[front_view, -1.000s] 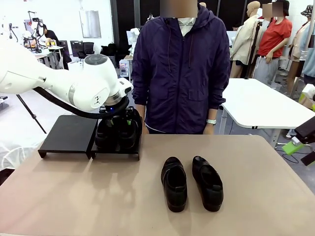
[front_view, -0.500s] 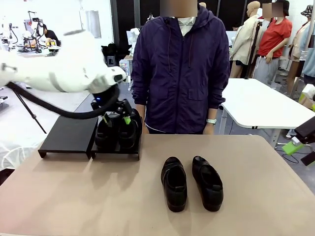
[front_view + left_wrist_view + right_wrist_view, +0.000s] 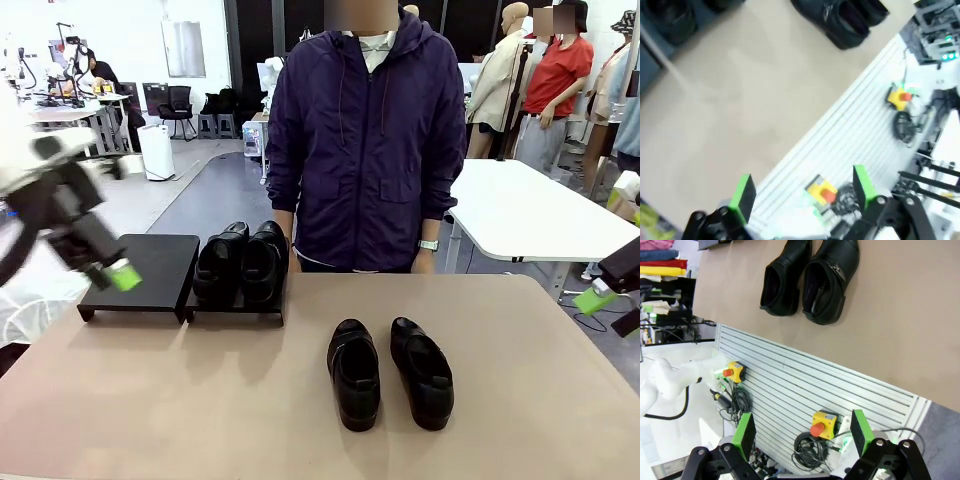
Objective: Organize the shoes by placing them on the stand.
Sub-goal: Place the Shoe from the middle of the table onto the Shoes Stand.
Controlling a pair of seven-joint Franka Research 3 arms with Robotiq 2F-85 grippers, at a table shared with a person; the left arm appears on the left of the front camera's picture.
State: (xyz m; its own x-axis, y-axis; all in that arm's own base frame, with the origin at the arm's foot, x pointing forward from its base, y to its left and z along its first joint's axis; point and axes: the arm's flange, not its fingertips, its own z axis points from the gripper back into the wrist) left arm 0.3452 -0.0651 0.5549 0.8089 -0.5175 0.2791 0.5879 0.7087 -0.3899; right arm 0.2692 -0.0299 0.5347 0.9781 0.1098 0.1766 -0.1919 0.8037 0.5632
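Two black glossy shoes (image 3: 241,263) sit side by side on the right panel of the low black stand (image 3: 145,268); its left panel is bare. Two more shoes (image 3: 355,373) (image 3: 422,371) lie on the tan table in front of the person. My left gripper (image 3: 118,272) hangs blurred at the far left, beside the stand, open and holding nothing. Its green fingers (image 3: 743,196) stand wide apart over the table's near edge, with the table pair (image 3: 841,19) far off. My right gripper (image 3: 802,432) is open beyond the table's edge, the loose shoes (image 3: 810,281) ahead of it.
A person in a dark purple jacket (image 3: 365,140) stands at the table's far side, hands down. Below the table's near edge runs a slatted panel with yellow emergency-stop boxes (image 3: 823,423). A white table (image 3: 530,205) stands at the back right.
My left gripper has let go of the pair on the stand, opened and swung away to the left. The shoes and the right arm have not moved.
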